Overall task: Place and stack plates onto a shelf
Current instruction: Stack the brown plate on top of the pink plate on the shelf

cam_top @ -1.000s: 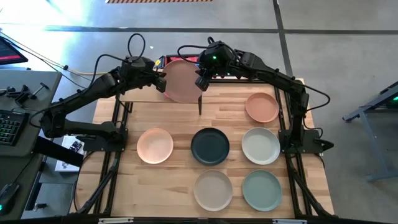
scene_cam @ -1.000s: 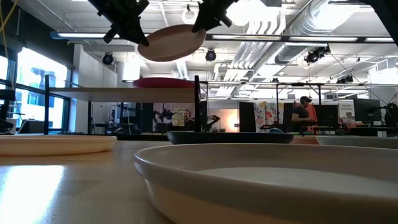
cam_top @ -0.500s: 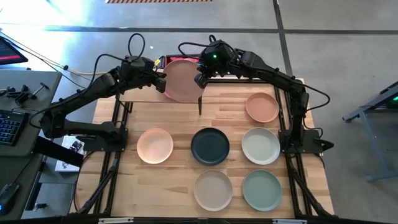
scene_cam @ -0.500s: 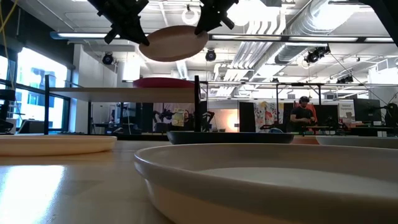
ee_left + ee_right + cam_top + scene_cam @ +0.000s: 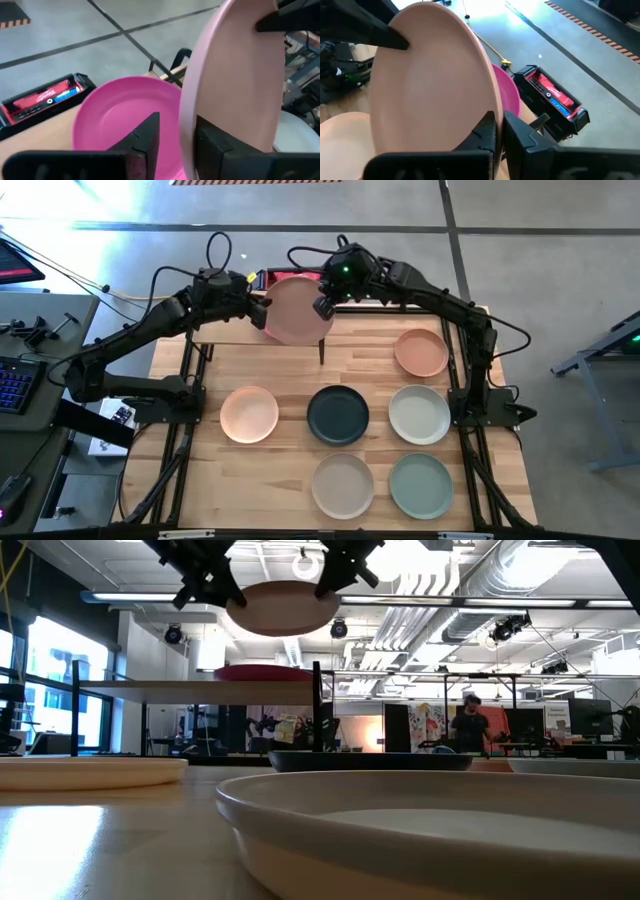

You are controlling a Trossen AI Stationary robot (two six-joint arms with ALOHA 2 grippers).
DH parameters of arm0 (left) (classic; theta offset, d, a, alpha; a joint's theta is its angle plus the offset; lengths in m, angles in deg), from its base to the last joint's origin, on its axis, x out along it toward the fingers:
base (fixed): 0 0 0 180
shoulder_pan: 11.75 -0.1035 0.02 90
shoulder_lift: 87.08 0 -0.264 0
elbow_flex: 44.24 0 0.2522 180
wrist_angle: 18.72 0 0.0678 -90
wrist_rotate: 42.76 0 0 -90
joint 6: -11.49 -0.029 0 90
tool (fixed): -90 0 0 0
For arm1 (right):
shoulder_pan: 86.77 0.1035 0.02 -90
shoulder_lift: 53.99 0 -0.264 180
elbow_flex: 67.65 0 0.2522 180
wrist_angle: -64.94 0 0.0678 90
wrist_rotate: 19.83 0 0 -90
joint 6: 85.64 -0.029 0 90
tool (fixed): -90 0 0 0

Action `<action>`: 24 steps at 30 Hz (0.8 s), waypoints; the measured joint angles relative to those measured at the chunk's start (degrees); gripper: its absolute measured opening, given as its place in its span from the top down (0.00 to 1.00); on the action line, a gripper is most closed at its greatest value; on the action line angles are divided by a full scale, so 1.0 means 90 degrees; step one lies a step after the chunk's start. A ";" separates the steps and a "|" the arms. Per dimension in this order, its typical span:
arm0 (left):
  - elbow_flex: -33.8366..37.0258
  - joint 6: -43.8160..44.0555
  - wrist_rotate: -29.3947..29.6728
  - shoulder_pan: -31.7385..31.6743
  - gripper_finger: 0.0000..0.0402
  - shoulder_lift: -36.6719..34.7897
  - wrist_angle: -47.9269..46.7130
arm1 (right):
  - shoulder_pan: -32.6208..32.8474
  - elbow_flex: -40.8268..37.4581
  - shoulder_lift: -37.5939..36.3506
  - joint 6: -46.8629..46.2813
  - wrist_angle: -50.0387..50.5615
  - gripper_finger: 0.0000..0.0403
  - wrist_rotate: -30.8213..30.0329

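Observation:
A salmon plate [image 5: 297, 310] hangs in the air over the shelf [image 5: 180, 687], between my two grippers. A pink plate [image 5: 265, 672] lies flat on the shelf under it. My right gripper [image 5: 322, 308] is shut on the salmon plate's right-hand rim. My left gripper [image 5: 262, 311] is at the opposite rim. In the left wrist view that gripper [image 5: 177, 140] is open, with one finger on each side of the rim. The other plates lie flat on the tabletop. My right gripper pinches the salmon plate's rim [image 5: 495, 107] between its two fingers, on the side toward the table's right. The fingers slant down at it from the right. The plate is lifted clear, nearly level, above the pink plate [image 5: 509, 95]. My left gripper stands astride the opposite rim [image 5: 186, 125]; whether a finger [image 5: 215, 145] touches it, I cannot tell.
On the table lie a peach plate [image 5: 249, 414], a charcoal plate [image 5: 338, 415], an off-white plate [image 5: 419, 414], an orange plate [image 5: 421, 352], a beige plate [image 5: 343, 485] and a sage green plate [image 5: 421, 485]. A red tool case [image 5: 552, 97] lies on the floor beyond the far edge. A dark upright post [image 5: 317, 705] stands at the shelf's end.
The salmon plate has tipped from a slant, with its left-arm side lower, to nearly level, and stays over the pink plate. Neither arm has travelled.

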 joint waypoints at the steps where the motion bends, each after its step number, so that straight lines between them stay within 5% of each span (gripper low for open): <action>1: 0.0004 0.0002 0.0026 -0.0005 0.76 -0.0023 0.0081 | -0.0025 0.0000 0.0000 -0.0004 -0.0004 1.00 0.0000; 24: 0.0004 -0.0217 0.0021 -0.0483 0.75 -0.0245 0.1059 | -0.1327 0.0002 0.0074 -0.0567 -0.0659 1.00 0.1132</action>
